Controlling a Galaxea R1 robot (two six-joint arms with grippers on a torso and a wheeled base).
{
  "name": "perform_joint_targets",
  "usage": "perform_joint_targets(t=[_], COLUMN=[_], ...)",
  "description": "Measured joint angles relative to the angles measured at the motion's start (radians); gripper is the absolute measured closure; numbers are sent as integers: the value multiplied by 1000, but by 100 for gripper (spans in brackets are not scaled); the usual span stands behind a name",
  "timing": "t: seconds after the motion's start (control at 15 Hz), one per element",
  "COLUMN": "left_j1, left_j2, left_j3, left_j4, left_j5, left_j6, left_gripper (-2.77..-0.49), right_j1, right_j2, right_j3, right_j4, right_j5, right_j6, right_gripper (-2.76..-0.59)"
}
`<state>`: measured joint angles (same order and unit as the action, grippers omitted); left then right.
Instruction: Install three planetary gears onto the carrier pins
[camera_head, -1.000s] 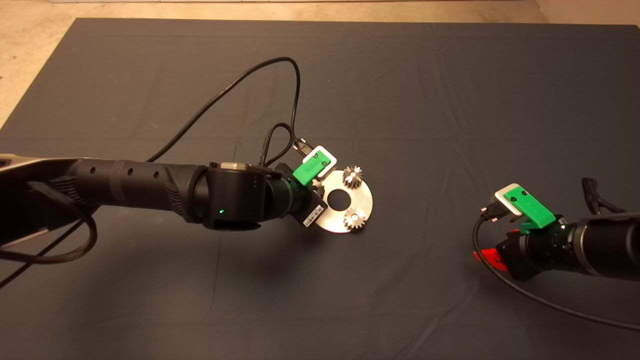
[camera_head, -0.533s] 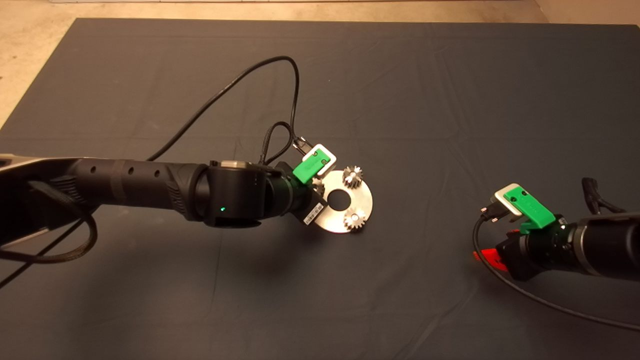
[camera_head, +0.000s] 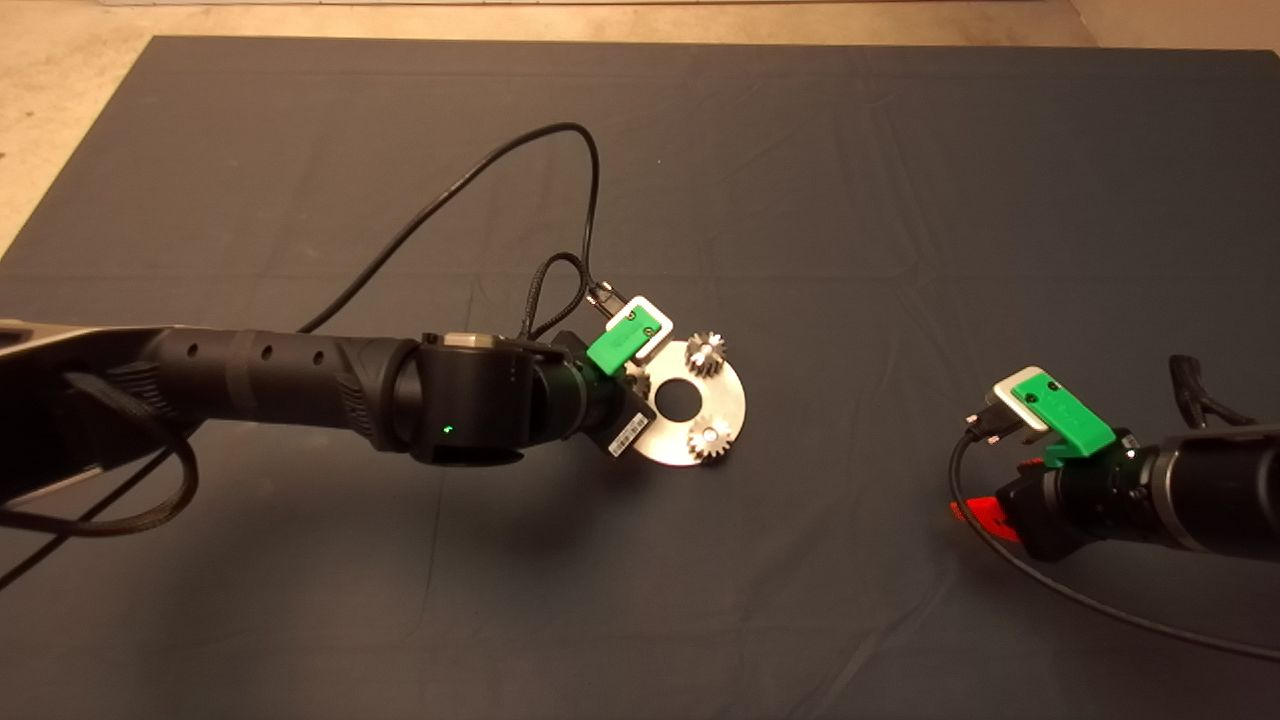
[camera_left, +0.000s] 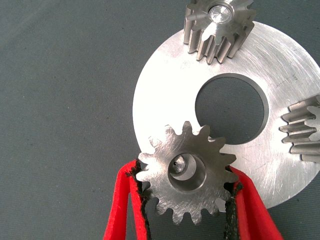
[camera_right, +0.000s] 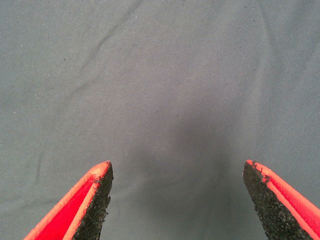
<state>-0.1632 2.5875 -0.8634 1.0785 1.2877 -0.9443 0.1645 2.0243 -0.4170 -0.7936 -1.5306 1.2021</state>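
Two gears (camera_head: 706, 352) seated; third gear (camera_left: 186, 172) being placed over the last pin (camera_left: 181, 164).
The third gear is gripped by the left tool (camera_left: 186, 200); the right tool (camera_right: 177, 200), half open and empty, is parked near the worktop's right edge.

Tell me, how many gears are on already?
Two planetary gears already sit on carrier pins on the round plate. The left tool holds the third gear over the last pin, visible through its hole. It needs seating. The right tool waits open.
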Motion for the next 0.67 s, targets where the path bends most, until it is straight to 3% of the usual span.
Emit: perform_joint_targets(t=[0.67], left_j1=[2], left_j2=[-3], left_j3=[-3], left_j4=[10], left_j5=[-4], left_j6=[19], left_gripper=[-55], right_j1=[0], right_j2=[-2], right_j3=[0], right_j4=[0], right_j5=[0], right_j6=[0], right_gripper=[-192])
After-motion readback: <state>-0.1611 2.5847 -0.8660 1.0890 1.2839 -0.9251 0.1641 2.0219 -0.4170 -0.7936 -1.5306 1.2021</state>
